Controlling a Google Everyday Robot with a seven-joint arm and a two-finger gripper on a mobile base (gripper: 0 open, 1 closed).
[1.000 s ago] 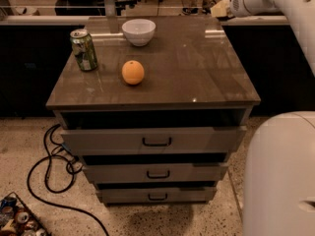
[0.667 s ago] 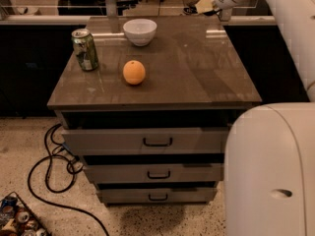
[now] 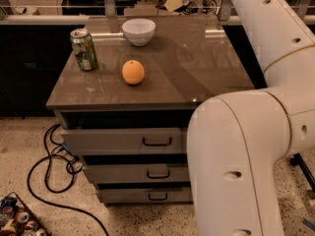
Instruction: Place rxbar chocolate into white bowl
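Note:
The white bowl [image 3: 139, 31] stands near the far edge of the brown cabinet top [image 3: 197, 68], left of centre. My gripper [image 3: 175, 0] hangs at the top of the view, above the far edge and just up and right of the bowl. The white arm [image 3: 256, 18] reaches to it from the right. No dark snack bar shows anywhere on the top; the rxbar chocolate is held in my gripper.
A green soda can [image 3: 83, 49] stands at the left edge. An orange [image 3: 133, 72] lies in front of the bowl. The top drawer [image 3: 123, 140] stands slightly open. A black cable [image 3: 54, 166] and a tray of cans [image 3: 17, 219] lie on the floor.
The arm has swung left along the far edge, bringing the gripper from the far right corner to just right of the bowl. The bowl, orange and can have not moved.

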